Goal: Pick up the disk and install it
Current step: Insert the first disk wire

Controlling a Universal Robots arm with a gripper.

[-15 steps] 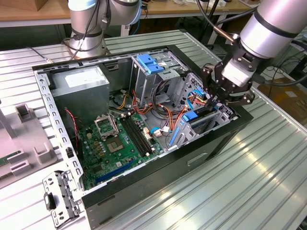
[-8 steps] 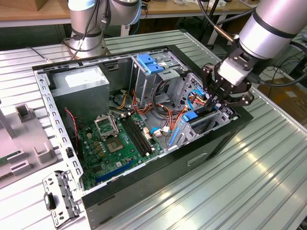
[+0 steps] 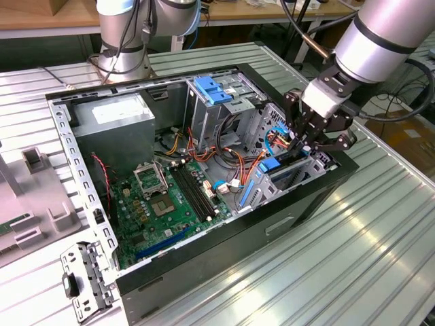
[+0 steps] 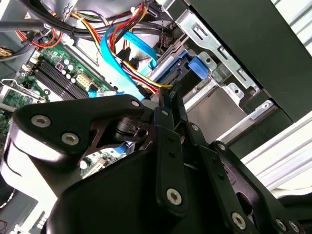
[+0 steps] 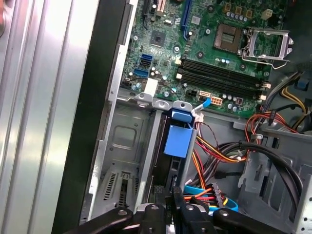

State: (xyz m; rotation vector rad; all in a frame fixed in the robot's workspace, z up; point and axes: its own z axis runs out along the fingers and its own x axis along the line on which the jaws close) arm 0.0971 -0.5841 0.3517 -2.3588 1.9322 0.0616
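Exterior view, left to right: grey plastic parts point(image 3: 27, 204) at the left edge, then the open case point(image 3: 204, 272) on the slatted table point(image 3: 353, 258) with the green board point(image 3: 166, 204) on its floor, a tall cage point(image 3: 221, 102) at upper centre, and the gripper point(image 3: 304, 146) reaching into the case's right end. The disk point(image 3: 285, 170) stands on edge in the bay there, blue carrier showing; in the first wrist view it point(image 5: 176, 141) sits slotted in the bay point(image 5: 122, 165). Claw narrow, fingers point(image 4: 168, 105) pinched on the disk's end.
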